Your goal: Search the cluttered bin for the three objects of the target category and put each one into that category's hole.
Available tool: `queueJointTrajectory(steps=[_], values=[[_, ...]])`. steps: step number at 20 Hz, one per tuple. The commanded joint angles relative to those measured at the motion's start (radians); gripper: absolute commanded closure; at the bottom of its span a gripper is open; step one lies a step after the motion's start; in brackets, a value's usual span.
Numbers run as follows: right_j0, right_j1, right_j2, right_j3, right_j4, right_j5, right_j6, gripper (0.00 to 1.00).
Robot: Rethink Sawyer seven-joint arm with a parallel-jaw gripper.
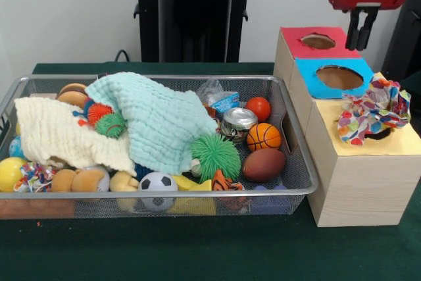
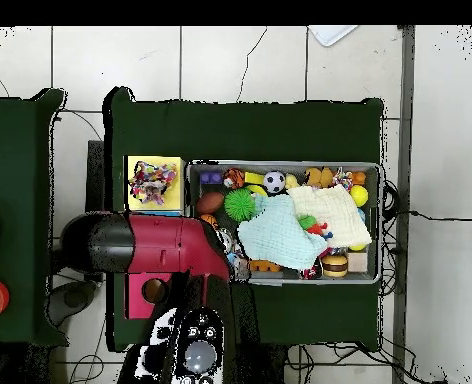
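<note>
The silver mesh bin point(image 1: 158, 77) sits at the left, full of toys; the overhead view shows it too point(image 2: 280, 164). One spotted fabric piece point(image 1: 373, 111) lies ruffled on the yellow top point(image 1: 401, 141) of the nearest wooden box. It covers most of the hole point(image 1: 379, 134), of which only a dark sliver shows. The same piece shows in the overhead view point(image 2: 152, 183). A second knotted spotted piece point(image 1: 34, 177) lies in the bin's front left corner. My gripper point(image 1: 361, 31) hangs open and empty above the red and blue boxes, behind the fabric.
A mint cloth point(image 1: 158, 120) and a cream cloth point(image 1: 62, 133) cover the bin's middle and left. A basketball point(image 1: 264, 136), a football point(image 1: 263, 164), a green spiky ball point(image 1: 216, 156) and a can point(image 1: 238, 122) lie at its right. The blue-topped hole point(image 1: 339, 77) and the red-topped hole point(image 1: 318, 41) stand behind the yellow box.
</note>
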Motion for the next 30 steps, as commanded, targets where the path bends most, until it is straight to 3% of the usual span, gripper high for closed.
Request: queueJointTrajectory(steps=[1,8,12,17,21,28,30], values=[[-0.033,-0.030,0.045,-0.042,0.056,0.017,0.202,1.00],[-0.015,0.029,0.001,-0.173,-0.002,0.015,0.202,1.00],[-0.018,0.056,0.010,-0.144,-0.001,-0.066,0.205,1.00],[-0.005,0.147,-0.012,-0.126,-0.059,-0.200,0.199,1.00],[0.008,0.202,-0.031,-0.129,-0.070,-0.208,0.196,1.00],[0.003,0.240,-0.020,-0.098,-0.027,-0.247,0.208,1.00],[-0.024,0.249,0.027,-0.068,0.008,-0.278,0.221,1.00]])
